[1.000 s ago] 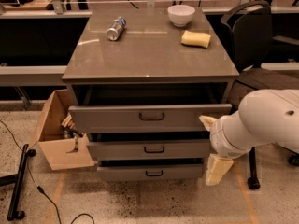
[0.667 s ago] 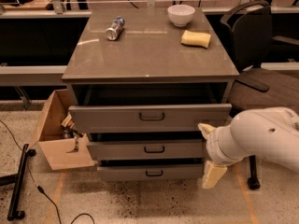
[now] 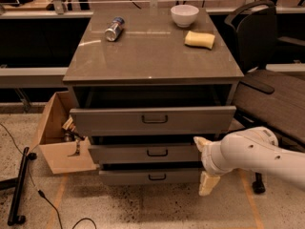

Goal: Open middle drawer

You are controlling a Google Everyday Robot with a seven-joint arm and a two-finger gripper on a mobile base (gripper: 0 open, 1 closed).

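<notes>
From where I stand, the gripper (image 3: 204, 165) hangs low at the right front corner of the grey cabinet (image 3: 152, 66), on the end of a thick white arm (image 3: 257, 156) that reaches in from the right. Its two cream fingers (image 3: 208, 183) are spread wide, one pointing up and one pointing down, and I see nothing held between them. The upper finger lies right at the right end of the middle drawer (image 3: 124, 153); I cannot tell whether it touches the drawer.

The middle drawer stretches away to the left of the gripper at about the same height. Its front stands a little way out from the cabinet, and its small dark loop handle (image 3: 157, 152) is well to the gripper's left. Above the gripper and to its left, the top drawer (image 3: 114, 120) juts out further than the other two. The lowest drawer (image 3: 124, 177) is below it on the left, level with the lower finger.

High above the gripper, on the cabinet top, are a yellow sponge (image 3: 199, 39), a white bowl (image 3: 184, 14) beyond it, and a can (image 3: 114, 28) lying on its side further left. Far to the gripper's left, past the drawers, an open cardboard box (image 3: 57, 151) sits on the floor beside the cabinet. A dark chair (image 3: 267, 94) stands up and to the right of the gripper, behind the arm.
</notes>
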